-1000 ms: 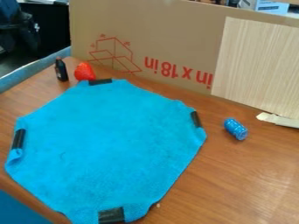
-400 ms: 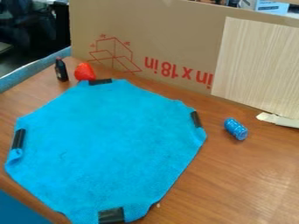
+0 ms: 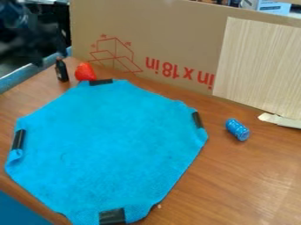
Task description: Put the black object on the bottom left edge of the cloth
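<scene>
The black plastic bottle [image 3: 61, 70] stands upright at eleven o'clock; a skewed grasp could topple it into the glossy red toy [image 3: 85, 72]. The black hand [image 3: 49, 52] is open.

Bright, soft light; faint sheen on table [image 3: 247, 184]; upper left dark.

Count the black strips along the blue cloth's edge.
4, all along the cloth's edge as pictured: a top strip, a right strip, a bottom strip and a left strip.
</scene>
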